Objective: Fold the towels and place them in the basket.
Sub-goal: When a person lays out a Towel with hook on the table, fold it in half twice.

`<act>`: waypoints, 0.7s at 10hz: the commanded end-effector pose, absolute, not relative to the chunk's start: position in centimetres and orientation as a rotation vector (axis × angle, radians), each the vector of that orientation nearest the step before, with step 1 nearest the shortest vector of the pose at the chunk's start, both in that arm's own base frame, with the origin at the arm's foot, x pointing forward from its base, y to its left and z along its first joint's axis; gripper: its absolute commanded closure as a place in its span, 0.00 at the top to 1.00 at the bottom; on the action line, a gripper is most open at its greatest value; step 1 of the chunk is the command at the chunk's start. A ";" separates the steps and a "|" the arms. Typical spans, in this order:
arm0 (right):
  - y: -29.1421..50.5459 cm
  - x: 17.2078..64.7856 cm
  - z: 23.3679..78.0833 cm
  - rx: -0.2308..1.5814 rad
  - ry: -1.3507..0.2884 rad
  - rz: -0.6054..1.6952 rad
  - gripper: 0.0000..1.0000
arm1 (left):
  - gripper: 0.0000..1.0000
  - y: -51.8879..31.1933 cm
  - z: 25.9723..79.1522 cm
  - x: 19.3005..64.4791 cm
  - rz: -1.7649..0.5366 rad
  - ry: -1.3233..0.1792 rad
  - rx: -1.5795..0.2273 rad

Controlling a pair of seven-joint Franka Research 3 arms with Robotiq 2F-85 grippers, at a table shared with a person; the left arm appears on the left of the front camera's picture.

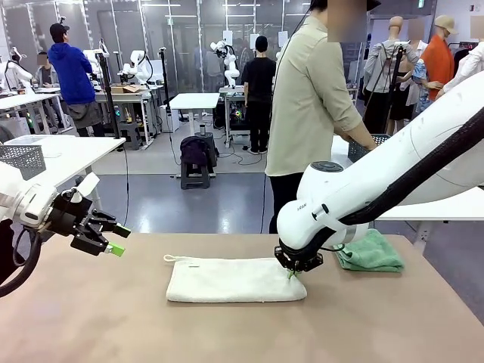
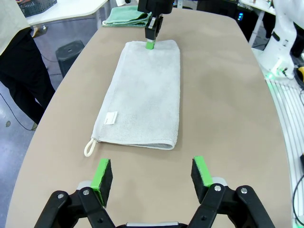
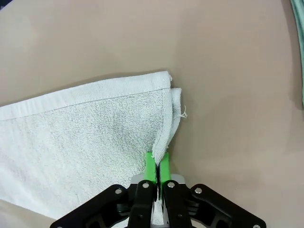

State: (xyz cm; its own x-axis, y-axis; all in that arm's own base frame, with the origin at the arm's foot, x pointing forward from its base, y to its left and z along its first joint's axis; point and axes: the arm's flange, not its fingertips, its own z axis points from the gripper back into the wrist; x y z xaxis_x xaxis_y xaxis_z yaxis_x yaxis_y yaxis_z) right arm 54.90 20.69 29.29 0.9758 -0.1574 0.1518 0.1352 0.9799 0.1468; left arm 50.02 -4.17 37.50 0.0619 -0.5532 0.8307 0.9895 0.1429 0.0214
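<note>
Bright even indoor light, soft shadows, sharp

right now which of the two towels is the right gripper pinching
The cream-white towel, lying flat mid-table: the right gripper is shut on its edge. The mint green towel sits bunched and untouched behind that arm.

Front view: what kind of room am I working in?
Likely a robotics lab or data-collection hall: other white tables carrying robot arms, people standing around, cables on the floor.
</note>
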 end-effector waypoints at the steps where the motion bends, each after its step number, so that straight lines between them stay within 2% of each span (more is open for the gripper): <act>1: 20.9 54.9 28.6 0.106 -0.183 -0.174 0.00 | 0.85 -4.1 37.6 50.0 -1.322 -0.816 -0.678; 3: 20.7 54.5 28.8 0.097 -0.190 -0.166 0.00 | 0.85 -4.1 37.6 50.0 -1.322 -0.816 -0.678; 7: 19.2 53.6 32.9 0.047 -0.219 -0.115 0.00 | 0.85 -4.1 37.6 50.0 -1.322 -0.816 -0.678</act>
State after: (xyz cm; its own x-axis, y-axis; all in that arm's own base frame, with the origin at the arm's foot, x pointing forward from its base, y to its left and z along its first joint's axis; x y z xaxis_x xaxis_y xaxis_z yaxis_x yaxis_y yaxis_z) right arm 54.46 19.55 31.71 0.9742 -0.1140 0.1949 0.0952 0.9901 0.1034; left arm 50.02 -4.17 37.50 0.0619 -0.5532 0.8307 0.9895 0.1429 0.0214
